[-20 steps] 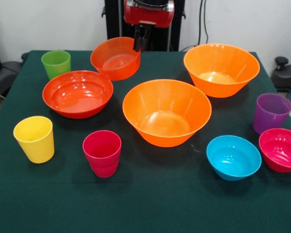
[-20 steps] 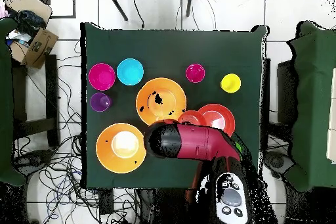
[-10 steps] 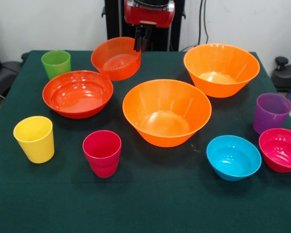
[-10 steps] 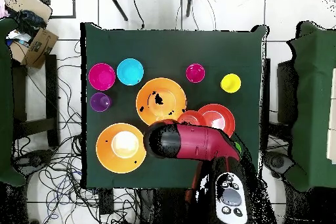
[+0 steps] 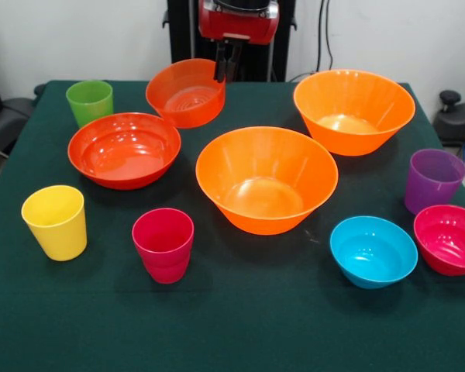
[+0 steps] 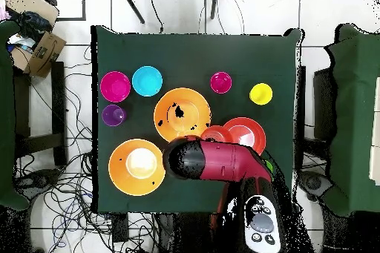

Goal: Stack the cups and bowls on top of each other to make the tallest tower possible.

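I count four cups: a green cup [image 5: 89,101], a yellow cup [image 5: 55,222], a pink cup [image 5: 163,244] and a purple cup [image 5: 433,180]. I count six bowls: two big orange bowls [image 5: 266,179] [image 5: 353,111], one wide red-orange bowl [image 5: 124,149], one small red-orange bowl [image 5: 185,93], one blue bowl [image 5: 373,251] and one magenta bowl [image 5: 449,239].

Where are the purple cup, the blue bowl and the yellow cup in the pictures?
purple cup [image 5: 432,180]: front view, on its outer wall.
blue bowl [image 5: 373,250]: front view, on its inner bottom.
yellow cup [image 5: 56,225]: front view, on its outer wall.
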Tool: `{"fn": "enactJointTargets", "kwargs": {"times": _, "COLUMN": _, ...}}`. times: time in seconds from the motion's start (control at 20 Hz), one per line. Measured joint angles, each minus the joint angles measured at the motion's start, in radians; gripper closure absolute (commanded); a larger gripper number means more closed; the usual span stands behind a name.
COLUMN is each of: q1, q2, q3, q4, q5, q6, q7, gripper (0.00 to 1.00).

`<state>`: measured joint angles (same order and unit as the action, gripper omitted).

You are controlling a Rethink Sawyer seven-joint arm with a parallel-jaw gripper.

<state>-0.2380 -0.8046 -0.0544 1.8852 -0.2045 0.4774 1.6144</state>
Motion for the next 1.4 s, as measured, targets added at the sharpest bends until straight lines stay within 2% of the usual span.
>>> {"fn": "enactJointTargets", "kwargs": {"times": 1.0, "q1": 0.000, "q2": -0.028, "q3": 0.007, "q4": 0.061, "q5": 0.000, "q6": -0.003, "q7": 0.000, "gripper": 1.00}}
{"fn": "enactJointTargets", "kwargs": {"times": 1.3, "q1": 0.040, "q2": -0.002, "q3": 0.001, "q4": 0.095, "q5": 0.000, "q6": -0.057, "q7": 0.002, "gripper": 1.00}}
{"fn": "enactJointTargets", "kwargs": {"times": 1.4, "q1": 0.084, "q2": 0.020, "q3": -0.007, "q4": 0.109, "q5": 0.001, "q6": -0.107, "q7": 0.009, "gripper": 1.00}}
